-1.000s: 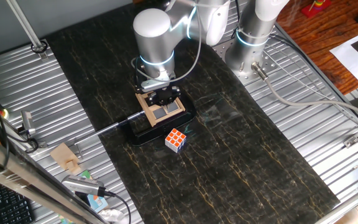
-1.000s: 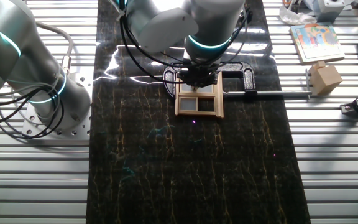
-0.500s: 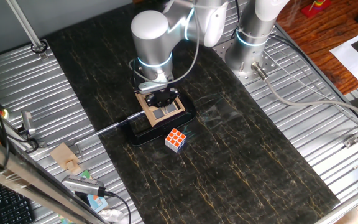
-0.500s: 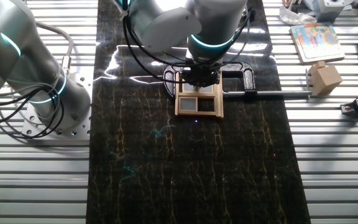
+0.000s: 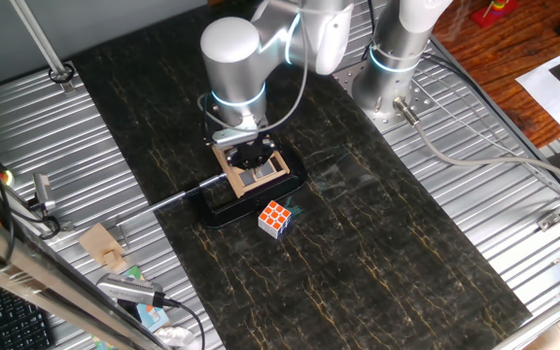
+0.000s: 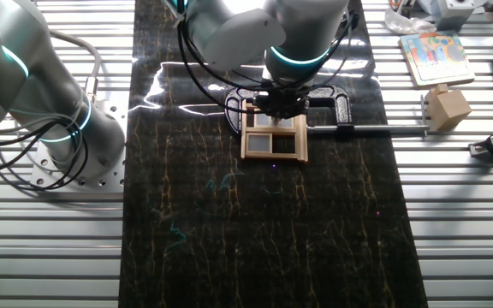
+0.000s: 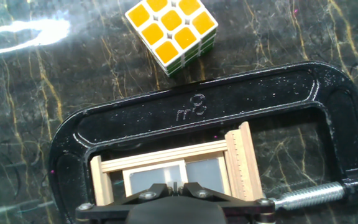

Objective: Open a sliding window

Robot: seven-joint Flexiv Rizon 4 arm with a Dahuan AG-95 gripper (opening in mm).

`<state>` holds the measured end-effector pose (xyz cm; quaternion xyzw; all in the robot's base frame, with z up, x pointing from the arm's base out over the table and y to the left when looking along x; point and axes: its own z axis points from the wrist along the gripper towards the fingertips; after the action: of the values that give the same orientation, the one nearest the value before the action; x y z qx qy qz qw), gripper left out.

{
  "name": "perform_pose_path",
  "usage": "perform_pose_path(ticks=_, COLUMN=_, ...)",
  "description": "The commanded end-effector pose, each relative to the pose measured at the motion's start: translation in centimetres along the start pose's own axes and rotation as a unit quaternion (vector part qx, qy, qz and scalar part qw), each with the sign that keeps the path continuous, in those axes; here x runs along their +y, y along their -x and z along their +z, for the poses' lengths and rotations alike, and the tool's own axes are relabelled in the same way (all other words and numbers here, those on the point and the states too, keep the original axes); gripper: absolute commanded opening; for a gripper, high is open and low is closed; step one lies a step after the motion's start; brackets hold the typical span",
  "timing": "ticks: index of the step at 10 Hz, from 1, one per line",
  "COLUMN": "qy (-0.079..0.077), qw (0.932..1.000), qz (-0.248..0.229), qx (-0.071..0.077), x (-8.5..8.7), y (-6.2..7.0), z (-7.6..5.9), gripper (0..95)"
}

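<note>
The sliding window [image 5: 257, 173] is a small tan wooden frame with grey panes, lying flat on a glossy black base. It also shows in the other fixed view [image 6: 274, 142] and in the hand view [image 7: 173, 169]. My gripper [image 5: 250, 155] points straight down onto the window's far half, and the other fixed view shows the gripper [image 6: 279, 109] over the frame's upper panes. In the hand view my gripper [image 7: 176, 186] has its fingertips together on the grey pane by the middle bar. It holds nothing that I can see.
A black C-clamp [image 7: 194, 112] surrounds the window, and its screw rod [image 6: 375, 130] sticks out sideways. A Rubik's cube [image 5: 275, 218] lies just beside the clamp, seen in the hand view [image 7: 171, 28] too. A small wooden block [image 6: 448, 107] and clutter sit on the metal side strips.
My gripper has shifted slightly across the window, left in one fixed view and rightward in the other. The frame, clamp and cube have stayed in place.
</note>
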<state>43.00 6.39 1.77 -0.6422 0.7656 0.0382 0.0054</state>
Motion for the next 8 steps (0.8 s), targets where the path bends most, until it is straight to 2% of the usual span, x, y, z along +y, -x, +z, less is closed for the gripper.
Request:
perform_pose_path(ticks=1, qy=0.0, qw=1.0, qz=-0.006, qx=0.004, x=-0.29, y=-0.09, z=-0.2, gripper=0.0)
perform_pose_path(ticks=4, qy=0.002, qw=1.0, qz=-0.003, qx=-0.001, x=-0.37, y=-0.14, z=0.0, gripper=0.0)
perform_pose_path(ticks=8, qy=0.006, qw=0.9999, qz=-0.006, qx=0.006, x=-0.12, y=0.01, z=-0.89, gripper=0.0)
